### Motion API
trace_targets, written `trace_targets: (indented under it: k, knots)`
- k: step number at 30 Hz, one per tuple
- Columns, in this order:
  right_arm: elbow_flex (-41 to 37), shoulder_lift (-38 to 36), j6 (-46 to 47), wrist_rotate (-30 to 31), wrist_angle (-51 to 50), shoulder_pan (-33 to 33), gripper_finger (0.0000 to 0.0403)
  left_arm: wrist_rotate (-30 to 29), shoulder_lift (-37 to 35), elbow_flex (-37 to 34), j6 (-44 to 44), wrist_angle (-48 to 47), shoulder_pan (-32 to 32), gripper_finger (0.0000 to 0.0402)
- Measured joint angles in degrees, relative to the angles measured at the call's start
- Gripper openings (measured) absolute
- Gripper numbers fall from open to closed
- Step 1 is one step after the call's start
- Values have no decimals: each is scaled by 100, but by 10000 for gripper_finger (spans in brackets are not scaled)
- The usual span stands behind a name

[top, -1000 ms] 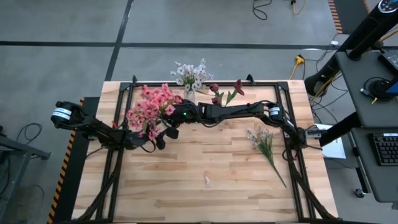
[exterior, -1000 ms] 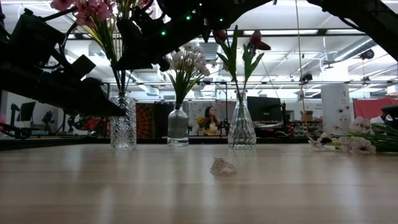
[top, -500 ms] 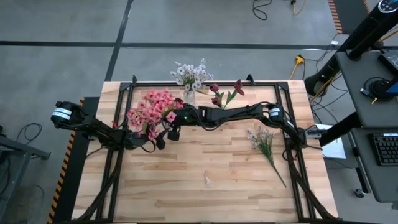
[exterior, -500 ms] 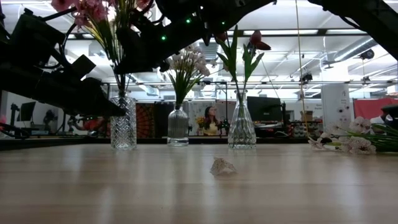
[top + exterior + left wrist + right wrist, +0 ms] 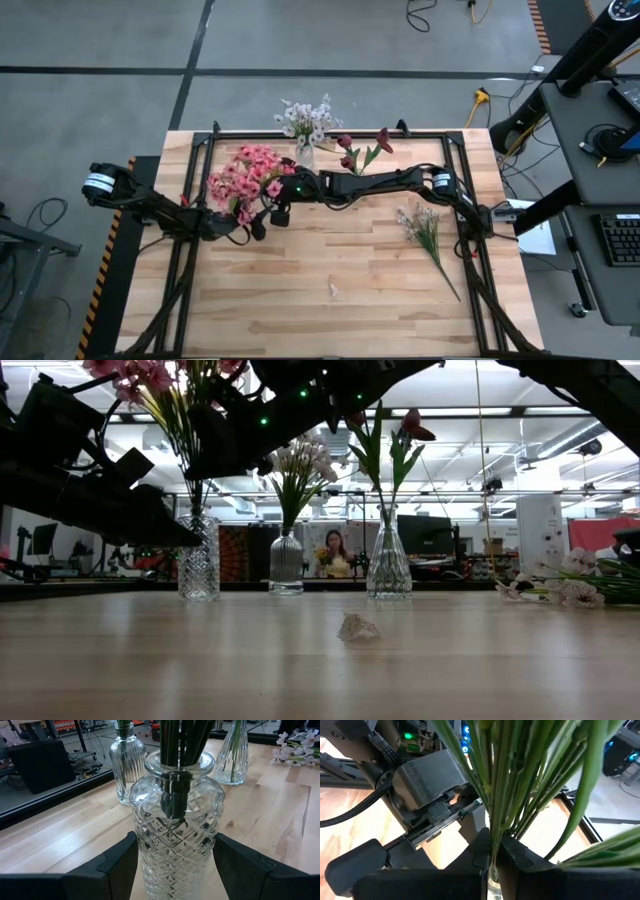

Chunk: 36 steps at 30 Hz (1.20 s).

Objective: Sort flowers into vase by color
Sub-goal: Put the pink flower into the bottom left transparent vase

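Three vases stand in a row. My left pincer (image 5: 175, 870) grips the cut-glass vase (image 5: 176, 827); my right pincer (image 5: 492, 857) grips its upright pink flowers (image 5: 243, 176).

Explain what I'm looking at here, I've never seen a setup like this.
Two robot arms work at a wooden table, sorting artificial flowers into glass vases. One camera looks down from above, one sits at table height, and one rides on each wrist. The left gripper holds the cut-glass vase between its fingers. The right gripper is shut on the pink flowers' stems, which stand in that vase. Two more vases hold white flowers and red flowers. Another white stem lies on the table.
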Motion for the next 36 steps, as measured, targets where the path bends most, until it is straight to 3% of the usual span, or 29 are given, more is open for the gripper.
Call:
trace_targets:
  k: [5,14,20,27,36]
  knots:
    - [-2,-43,-103,2,-96,30,25,11,0,2,2,0,0,223]
    - [-4,-204,17,-13,-256,70,116,-11,0,2,-2,-2,2,223]
    - [-3,-300,92,-9,-481,101,154,-14,0,2,-2,-2,2,223]
    - [-2,-492,109,-7,-724,166,164,-17,0,2,0,-4,2,223]
    - [0,-645,57,10,-526,200,146,-22,0,2,-1,-6,2,223]
